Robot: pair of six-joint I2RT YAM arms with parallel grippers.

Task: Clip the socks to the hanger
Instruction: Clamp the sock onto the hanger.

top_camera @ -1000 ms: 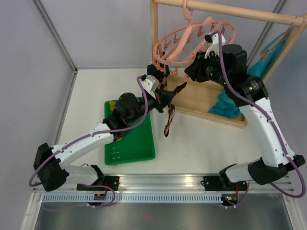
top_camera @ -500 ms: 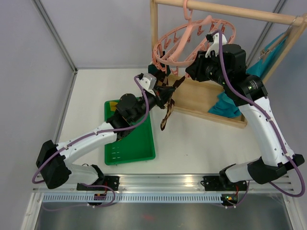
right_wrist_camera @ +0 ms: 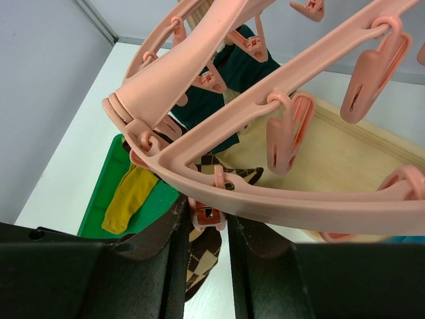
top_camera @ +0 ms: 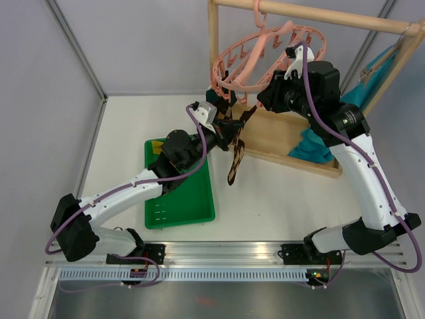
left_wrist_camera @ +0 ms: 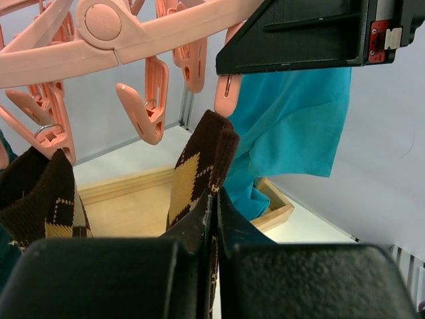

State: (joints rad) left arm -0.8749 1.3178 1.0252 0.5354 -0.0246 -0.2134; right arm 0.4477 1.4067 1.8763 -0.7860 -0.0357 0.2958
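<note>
**Second argyle sock at the clip, mustard sock still in the tray**

A brown argyle sock (left_wrist_camera: 199, 166) is held up just beneath the pink hanger (left_wrist_camera: 99, 40), which is hung from the top rod of the wooden rack (top_camera: 292, 149) along the table's far edge. The sock is pinched between the tightly closed fingers of the left gripper (left_wrist_camera: 214, 219). One clip (right_wrist_camera: 206, 214) on the ring is squeezed by the right gripper (right_wrist_camera: 204, 229), whose jaws are closed on it. Whether the cuff is yet inside that clip cannot be told.

Another argyle sock (left_wrist_camera: 40, 193) is already clipped, and dark teal socks (right_wrist_camera: 212, 100) appear hung as well. A mustard sock (right_wrist_camera: 129, 199) is left in the green tray (top_camera: 179, 212), so the task is judged well advanced but unfinished.
</note>
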